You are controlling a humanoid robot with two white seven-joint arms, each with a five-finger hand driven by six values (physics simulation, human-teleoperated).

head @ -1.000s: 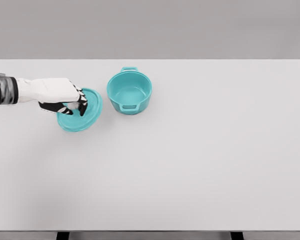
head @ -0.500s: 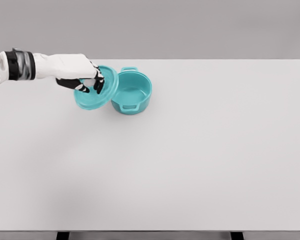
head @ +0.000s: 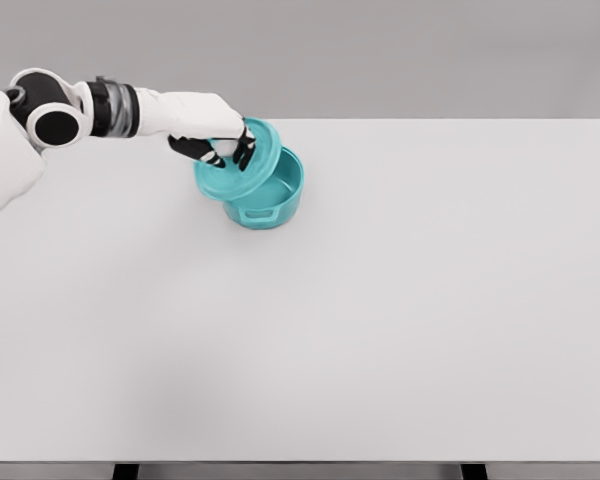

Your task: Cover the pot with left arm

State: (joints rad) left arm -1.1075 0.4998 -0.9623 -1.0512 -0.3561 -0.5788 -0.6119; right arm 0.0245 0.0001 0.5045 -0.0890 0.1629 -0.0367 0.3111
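One teal pot (head: 270, 195) stands on the white table (head: 400, 320), toward its far left, mouth partly open to view. The matching lid (head: 242, 165) is held above it, tilted, overlapping the pot's left rim but not seated. Judged step: carrying the lid into place. The next move calls for shifting it right over the mouth, levelling it, then lowering until it seats. The left hand (head: 212, 132) reaches in from the left; its fingers (head: 245, 152) are curled tight about the lid's top, apparently at its knob, which is hidden.

Bare simulated tabletop (head: 400, 320); blank grey backdrop
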